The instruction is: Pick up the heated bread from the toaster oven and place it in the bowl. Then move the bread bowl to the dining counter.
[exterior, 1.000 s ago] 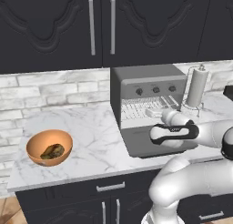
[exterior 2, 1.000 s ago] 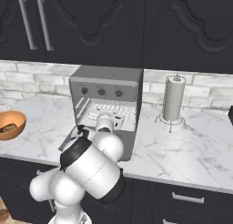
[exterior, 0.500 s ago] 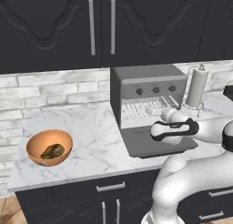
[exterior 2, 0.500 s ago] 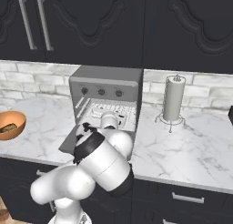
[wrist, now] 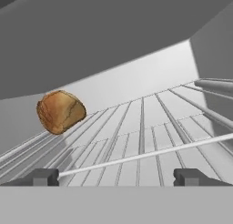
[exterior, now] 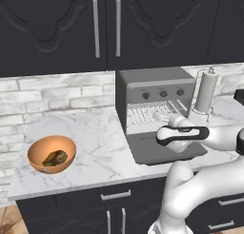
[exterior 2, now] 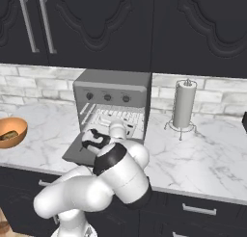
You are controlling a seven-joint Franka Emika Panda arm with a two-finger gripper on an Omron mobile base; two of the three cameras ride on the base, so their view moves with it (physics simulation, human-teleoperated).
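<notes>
The grey toaster oven [exterior: 153,84] [exterior 2: 114,85] stands on the marble worktop with its front door [exterior: 152,152] dropped open. My gripper [exterior: 160,117] [exterior 2: 116,126] reaches into the oven mouth, just above the wire rack [wrist: 145,127]. In the hand view the heated bread [wrist: 60,111], a rounded tan-brown lump, sits on the rack ahead and to the left of my gripper [wrist: 117,177], apart from it. The fingertips [wrist: 44,176] stand wide open with nothing between them. The orange bowl [exterior: 39,150] [exterior 2: 20,127] rests far left on the worktop and holds a darker bread piece [exterior: 55,158]. The dining counter is out of view.
A paper towel holder [exterior: 207,90] [exterior 2: 185,105] stands right of the oven. A white brick backsplash [exterior: 57,92] runs behind, with dark wall cabinets [exterior: 105,26] above. My own elbow [exterior 2: 120,168] bulks in front of the open door.
My hand has edged slightly deeper toward the oven rack and the elbow has swung to the right. The jaws stayed open; bread and bowl have not moved.
</notes>
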